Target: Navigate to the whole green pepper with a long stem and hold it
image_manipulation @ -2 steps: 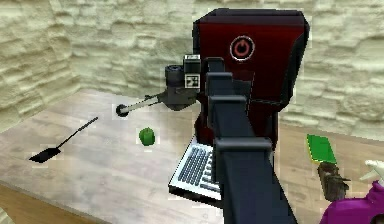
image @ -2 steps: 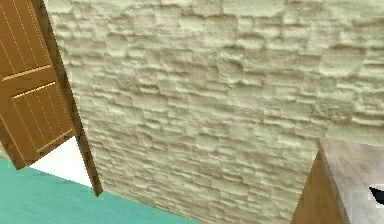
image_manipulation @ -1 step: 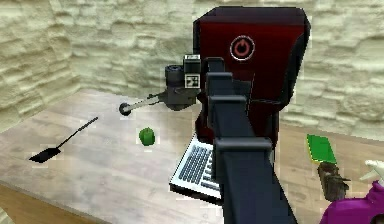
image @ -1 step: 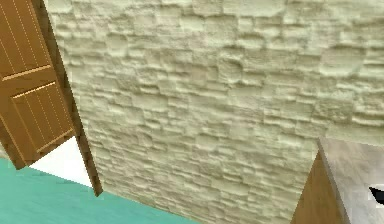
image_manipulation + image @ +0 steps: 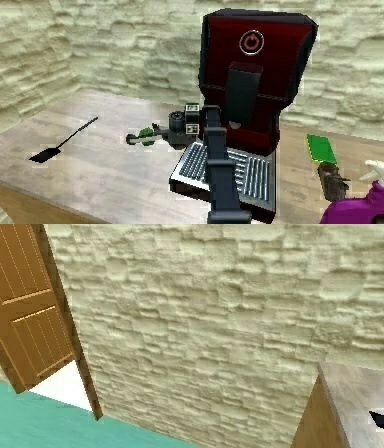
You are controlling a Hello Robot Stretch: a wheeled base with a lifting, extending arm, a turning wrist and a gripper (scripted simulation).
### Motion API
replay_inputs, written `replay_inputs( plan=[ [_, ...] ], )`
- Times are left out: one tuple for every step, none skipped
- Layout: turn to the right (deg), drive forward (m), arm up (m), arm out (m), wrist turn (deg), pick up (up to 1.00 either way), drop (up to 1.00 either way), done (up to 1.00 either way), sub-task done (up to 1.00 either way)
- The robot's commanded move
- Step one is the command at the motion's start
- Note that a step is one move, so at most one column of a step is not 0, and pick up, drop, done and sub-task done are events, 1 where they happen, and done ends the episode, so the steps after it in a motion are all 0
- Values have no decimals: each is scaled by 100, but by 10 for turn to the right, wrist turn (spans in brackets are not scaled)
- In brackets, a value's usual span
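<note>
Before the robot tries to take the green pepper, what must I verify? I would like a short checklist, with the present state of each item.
1. Target in view: ok. A small green thing lies on the wooden table; its stem is too small to confirm.
2. Gripper at the target: ok. Its far end is at the green thing.
3. Gripper touching it: cannot tell.
4. Target held: cannot tell. It lies on the table at the gripper.
5. Black spatula out of the way: ok. It lies apart, toward the arm side view's left.
6. Arm free of the red coffee machine: cannot tell. The arm crosses in front of its tray.
</note>
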Motion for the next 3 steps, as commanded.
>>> replay_inputs(
  plan=[
    [0, 0, 0, 0, 0, 100, 0, 0, 0],
    [0, 0, 10, 0, 0, 0, 0, 0, 0],
    [0, 0, 0, 0, 0, 0, 0, 100, 0]
  ],
)
